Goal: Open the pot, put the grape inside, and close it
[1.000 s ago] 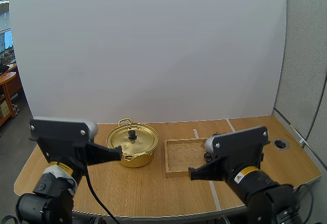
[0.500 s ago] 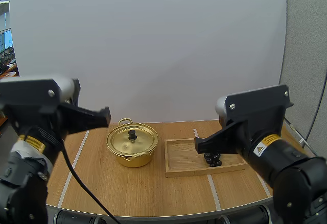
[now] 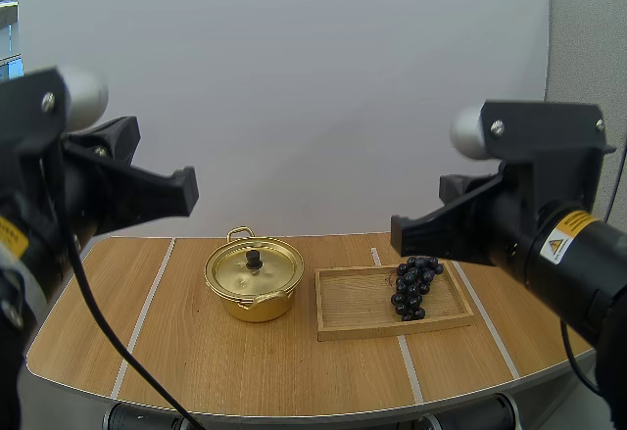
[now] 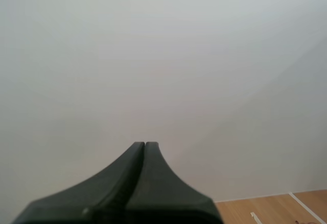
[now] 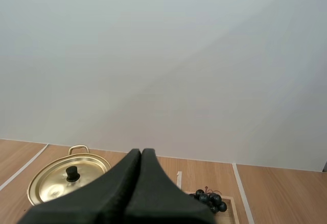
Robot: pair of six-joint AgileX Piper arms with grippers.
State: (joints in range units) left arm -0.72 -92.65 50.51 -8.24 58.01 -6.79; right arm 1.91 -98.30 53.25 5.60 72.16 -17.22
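- The gold pot (image 3: 254, 293) sits on the table (image 3: 196, 352), about in the middle, a bit to the L.
- Its lid (image 3: 235, 271) is on. The small black knob (image 3: 254, 257) sticks up from the middle of the lid.
- The grapes (image 3: 414, 286) lie in the wood tray (image 3: 358, 305), at the tray's R end. The tray is just beside the pot, on the pot's R side.
- The bunch's long way runs from the far side of the tray to the near side.
- The left gripper (image 4: 145, 145) is closed tight, w/ nothing in it. The fingers lie together like one dark wedge.
- The right gripper (image 5: 141, 151) is closed too, w/ nothing in it.
- Both arms are up high, well apart from the things on the table.
- Main thing for the next move: the pot is down and fwd from the L arm, so I think the L arm is nearer the knob. The grapes are down and fwd from the R arm, so the R arm is nearer them.
- No step is done yet. The lid must come off first, prob. by the knob, and the fingers must open to grab it.
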